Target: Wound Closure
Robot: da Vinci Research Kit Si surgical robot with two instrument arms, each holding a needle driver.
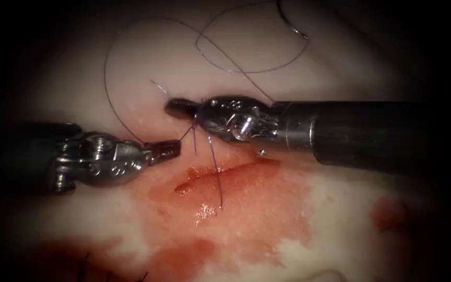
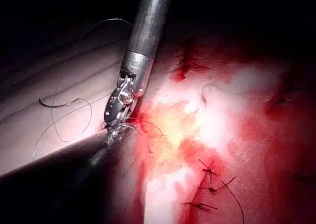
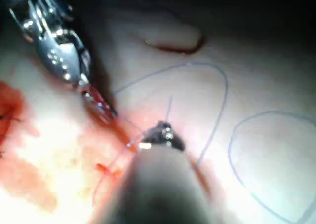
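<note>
Red fluid [image 1: 246, 209] pools nearest; both steel needle drivers (left [image 1: 167, 151], right [image 1: 179, 107]) pinch thin dark thread [image 1: 216, 172]; overtension could tear the pale pork tissue [image 1: 147, 68]; curved needle [image 1: 292, 27] lies far, free.

Endoscope above and in front of the cut [image 1: 225, 175]; wrist cameras close along each shaft, sharing that cut.

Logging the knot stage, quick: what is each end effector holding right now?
Left end effector: shut on the thread.
Right end effector: shut; thread wraps it, a hold cannot be told.
</note>
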